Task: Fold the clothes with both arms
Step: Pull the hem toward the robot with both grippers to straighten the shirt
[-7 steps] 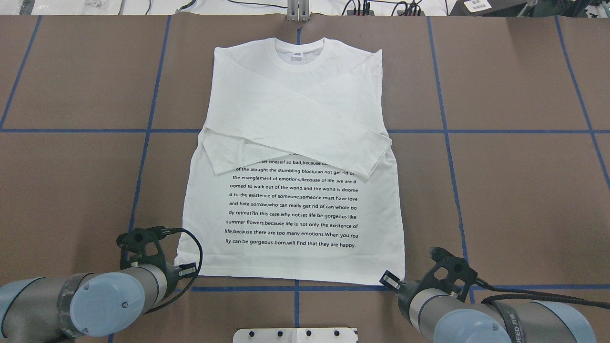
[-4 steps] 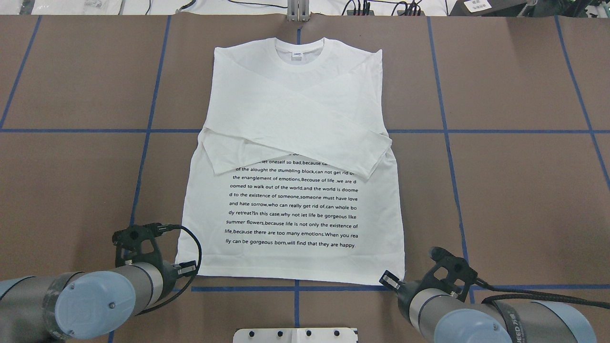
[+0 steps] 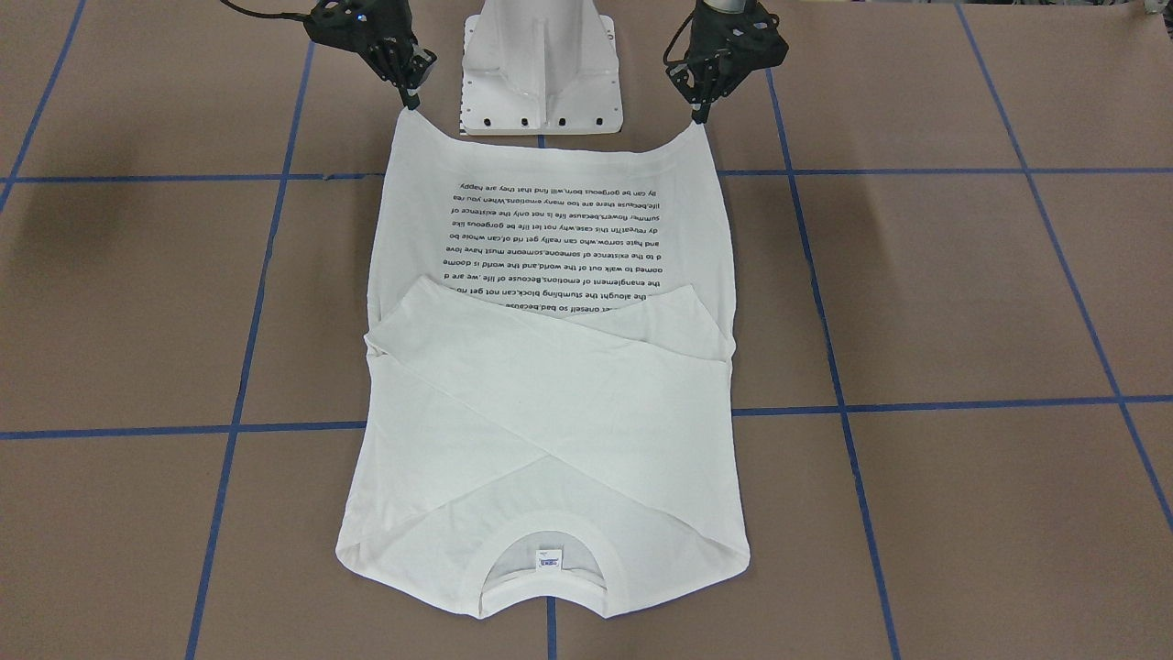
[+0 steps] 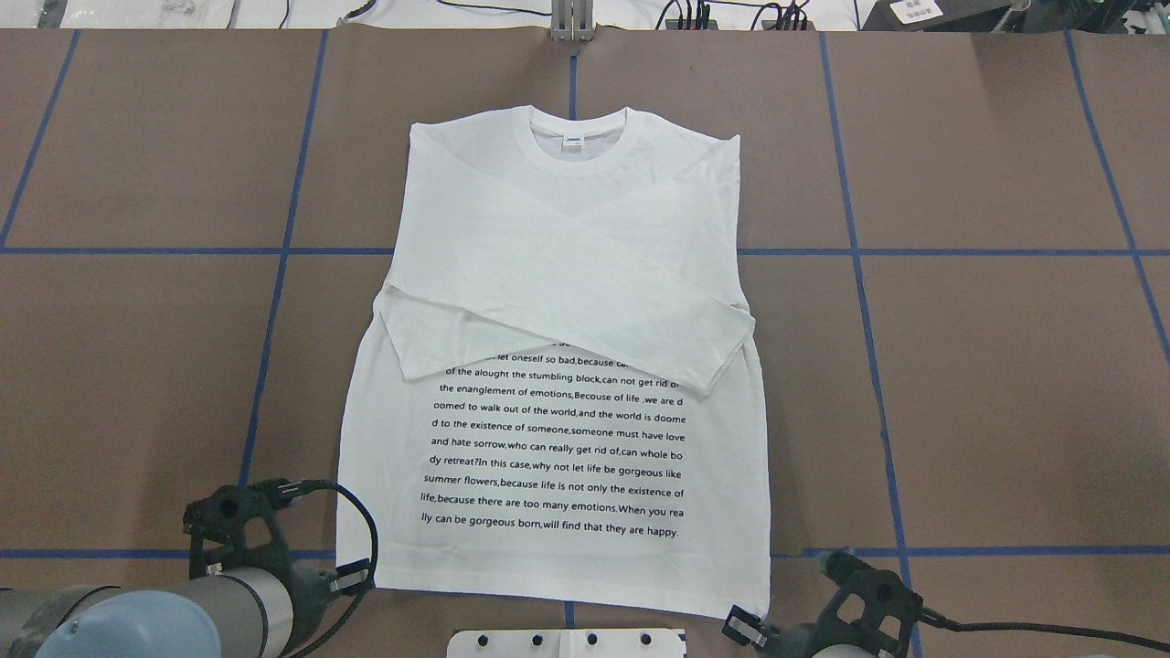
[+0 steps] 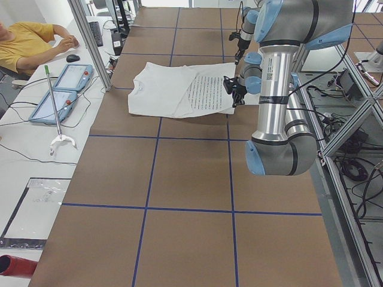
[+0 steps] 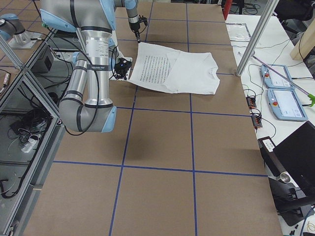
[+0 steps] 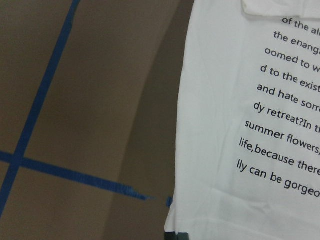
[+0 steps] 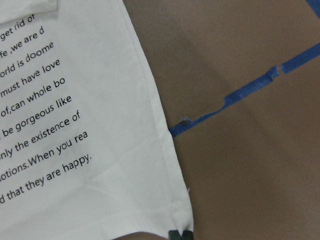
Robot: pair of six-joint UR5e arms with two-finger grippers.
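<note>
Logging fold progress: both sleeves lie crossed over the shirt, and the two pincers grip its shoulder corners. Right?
Not quite. The sleeves are crossed, but the left pincer and right pincer grip the shirt's hem corners, by the printed text; the front-facing view shows it.

Brown table (image 4: 1005, 384), blue tape grid lines (image 4: 960, 251), white shirt (image 4: 512, 228) spread on it

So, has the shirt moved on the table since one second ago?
Yes. The shirt slid toward the robot: its hem now lies past the near blue tape line.
</note>
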